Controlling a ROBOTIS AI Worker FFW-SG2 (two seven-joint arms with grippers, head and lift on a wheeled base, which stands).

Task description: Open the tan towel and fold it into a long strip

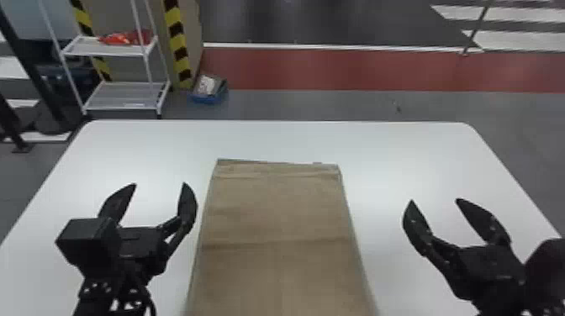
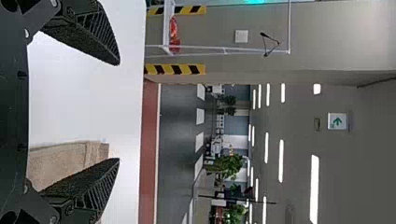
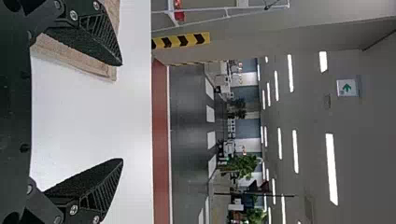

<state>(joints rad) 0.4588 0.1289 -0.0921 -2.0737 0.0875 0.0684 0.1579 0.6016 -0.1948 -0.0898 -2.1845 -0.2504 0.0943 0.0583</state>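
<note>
Tan towel [image 1: 277,218] lies between my open left gripper [image 1: 159,183] and open right gripper [image 1: 434,200], seemingly for pinching both edges.

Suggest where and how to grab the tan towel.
Probably by its two far corners: left gripper from the left, right gripper from the right, both low. The tan towel lies flat with a fairly straight far edge, and the open grippers flank it.

My head camera above the table [image 1: 273,138], aimed forward and down, two wrist cameras lower, nearer the table, facing across it, both catching the red floor strip [image 2: 149,121] beyond it.
</note>
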